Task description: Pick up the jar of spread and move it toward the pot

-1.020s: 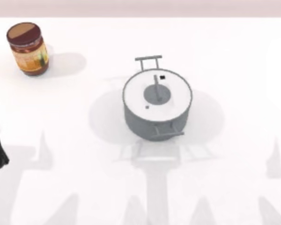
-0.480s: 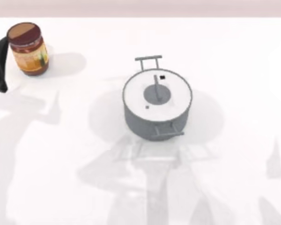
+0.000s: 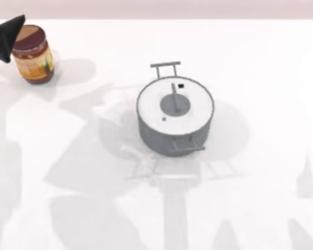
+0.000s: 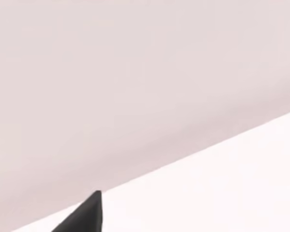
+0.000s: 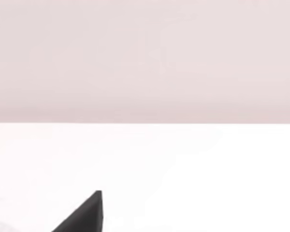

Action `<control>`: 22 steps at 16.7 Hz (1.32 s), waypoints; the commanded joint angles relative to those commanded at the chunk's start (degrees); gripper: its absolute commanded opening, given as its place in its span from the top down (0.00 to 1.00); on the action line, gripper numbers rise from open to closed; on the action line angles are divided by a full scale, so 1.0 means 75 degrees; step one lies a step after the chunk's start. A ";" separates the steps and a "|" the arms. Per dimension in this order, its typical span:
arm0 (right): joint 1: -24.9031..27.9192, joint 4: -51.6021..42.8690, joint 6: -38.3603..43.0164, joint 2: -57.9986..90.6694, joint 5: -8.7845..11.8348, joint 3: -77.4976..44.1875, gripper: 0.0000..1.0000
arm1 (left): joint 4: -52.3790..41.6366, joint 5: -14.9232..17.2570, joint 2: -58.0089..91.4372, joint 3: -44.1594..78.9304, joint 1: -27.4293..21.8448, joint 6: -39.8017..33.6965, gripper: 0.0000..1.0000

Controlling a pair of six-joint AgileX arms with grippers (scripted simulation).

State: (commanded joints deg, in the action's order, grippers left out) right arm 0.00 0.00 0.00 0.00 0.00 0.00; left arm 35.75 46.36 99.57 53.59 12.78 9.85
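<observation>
Your left pincer (image 3: 5,37) sits just beside the jar of spread (image 3: 33,55), positioned to grasp it, though I cannot tell its opening.

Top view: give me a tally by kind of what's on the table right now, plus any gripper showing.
Jars: 1, the jar of spread, far left.
Pots: 1, the pot, lidded, near the centre.
Grippers: 1, the left gripper, beside the jar's lid.
Total: 3.
</observation>
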 joint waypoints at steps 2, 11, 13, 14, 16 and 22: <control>0.0000 0.0000 0.0000 0.0000 0.0000 0.0000 0.00 | 0.0465 0.0609 0.1304 0.0698 0.0163 0.0128 0.00; 0.0000 0.0000 0.0000 0.0000 0.0000 0.0000 0.00 | 0.1865 0.2459 0.5265 0.2805 0.0656 0.0510 0.00; 0.0000 0.0000 0.0000 0.0000 0.0000 0.0000 0.00 | 0.1971 0.2601 0.5568 0.2966 0.0694 0.0539 0.00; 0.0000 0.0000 0.0000 0.0000 0.0000 0.0000 0.00 | 0.1995 0.2633 0.5637 0.3002 0.0702 0.0546 0.00; 0.0000 0.0000 0.0000 0.0000 0.0000 0.0000 0.00 | 0.1995 0.2633 0.5637 0.3002 0.0702 0.0546 0.00; 0.0000 0.0000 0.0000 0.0000 0.0000 0.0000 0.00 | 0.1984 0.2442 0.5760 0.3228 0.0502 0.0444 0.00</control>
State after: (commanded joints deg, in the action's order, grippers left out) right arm 0.00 0.00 0.00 0.00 0.00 0.00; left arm 50.63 64.68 142.77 77.79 16.54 13.19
